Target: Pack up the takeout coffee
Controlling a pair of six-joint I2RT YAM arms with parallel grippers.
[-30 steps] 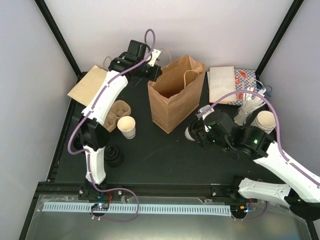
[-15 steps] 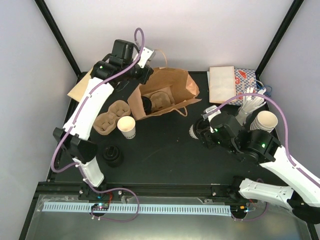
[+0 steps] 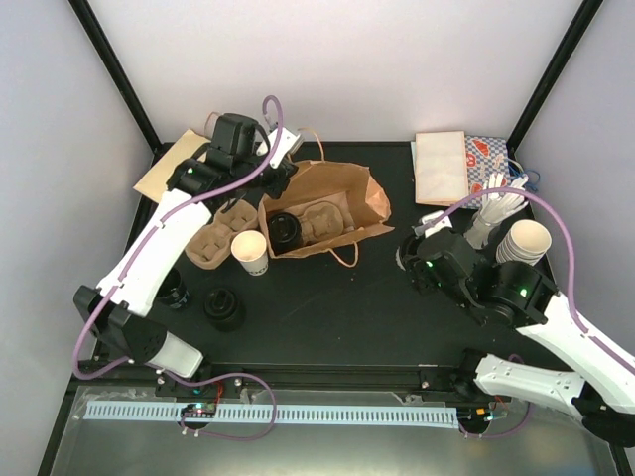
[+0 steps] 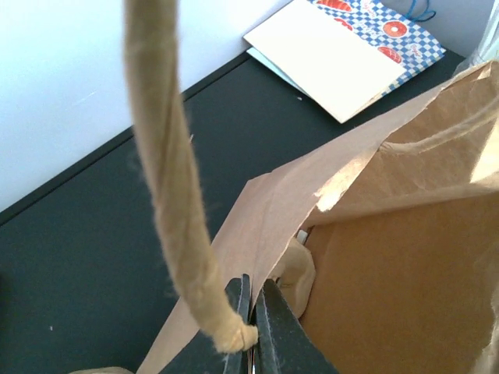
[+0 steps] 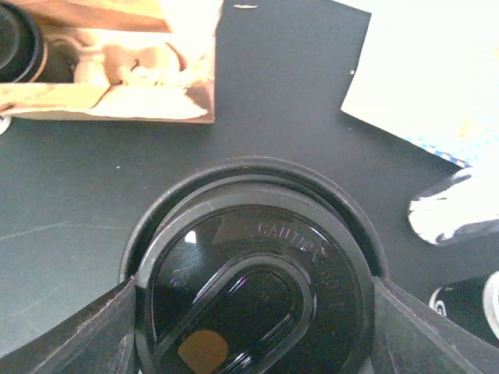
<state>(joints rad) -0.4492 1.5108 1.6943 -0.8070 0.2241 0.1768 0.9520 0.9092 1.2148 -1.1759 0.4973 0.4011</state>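
At 8 o'clock, spare lid (image 3: 224,309): a dark round piece sits nearest us on the desk (image 3: 327,307), apart from the rest.
Right gripper (image 3: 411,260): at about 4 o'clock. In the wrist view its fingers stand on either side of a black lid (image 5: 253,257) and touch its rim, so we read it as clamped on that lid.
Takeout coffee (image 3: 249,252): at 9 o'clock, upright on the desk, mouth open and uncovered. It is just beside the cup carrier (image 3: 210,238) and just outside the bag.
How it will handle: we judge it light, since it looks empty from above. The thin paper wall should dent under a hard squeeze, and the taper may let it slide down through a loose hold.
Where to hold: we would pinch across the wall a little under the rolled rim, where the paper is stiffest. Gentle pressure should do, with the top left free for the lid.
Cup stack (image 3: 526,241): at 3 o'clock, well apart from the single cup.
Paper bag (image 3: 342,188): at 12 o'clock, upright with the mouth facing up. A second carrier (image 3: 322,220) lies inside, with something dark in it.
Left gripper (image 4: 251,294): at 11 o'clock, fingers pressed together on the bag's paper edge at the root of the twisted handle (image 4: 168,195).
Napkins (image 3: 441,164): at 1 o'clock, flat by the far edge.
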